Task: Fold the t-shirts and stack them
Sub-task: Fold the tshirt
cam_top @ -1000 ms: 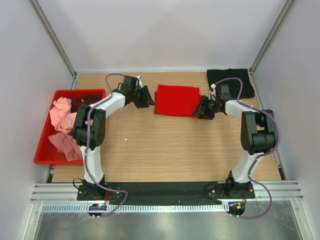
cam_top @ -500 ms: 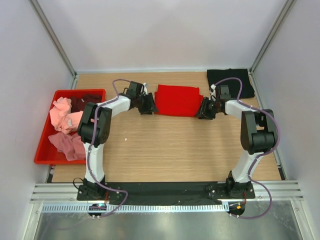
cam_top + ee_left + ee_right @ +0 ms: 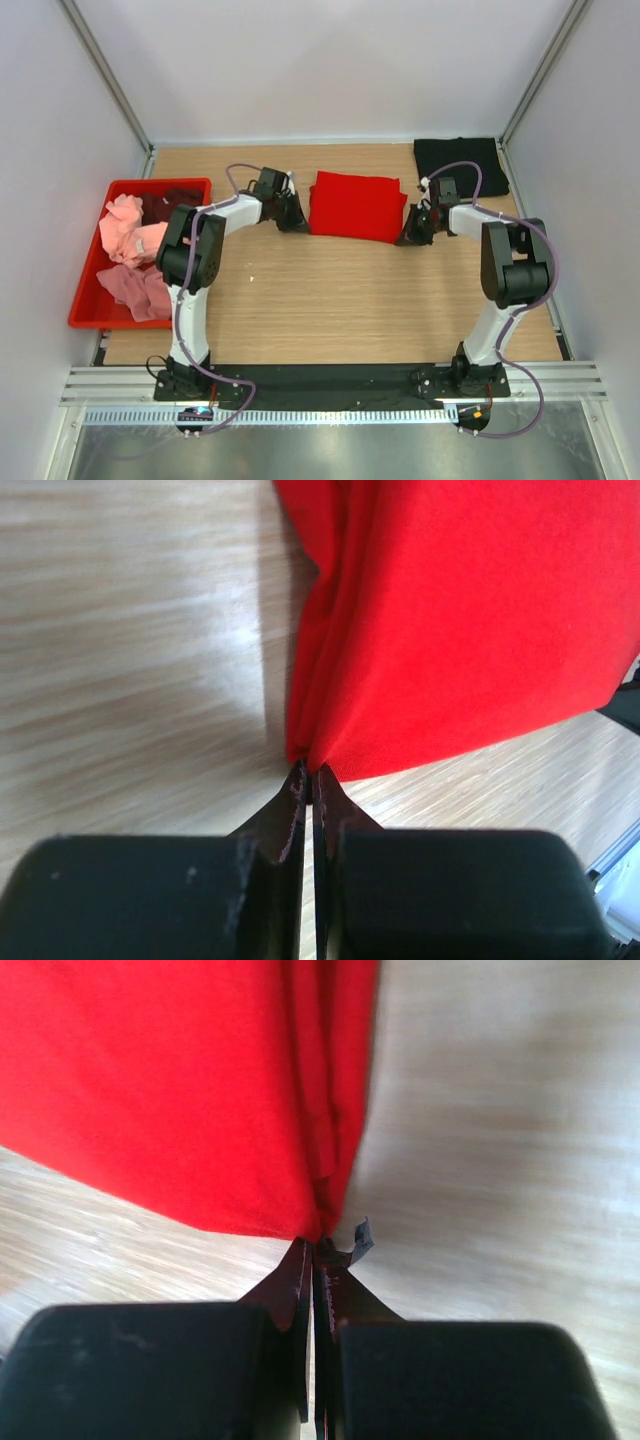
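A bright red t-shirt lies folded at the back middle of the table. My left gripper is shut on its near left corner; in the left wrist view the fingertips pinch the red t-shirt at its edge. My right gripper is shut on the near right corner, where the red t-shirt meets the fingertips. A black t-shirt lies folded at the back right. Pink t-shirts are heaped in the red crate, with a dark one behind them.
The crate stands at the table's left edge. Grey walls and metal posts close in the back and sides. A small torn scrap sticks out beside the right fingertips. Both arm bases sit on the black rail at the near edge.
Both grippers have closed on the red t-shirt's near corners. The left gripper moved down to the shirt's edge. The shirt's near edge has shifted slightly toward me.
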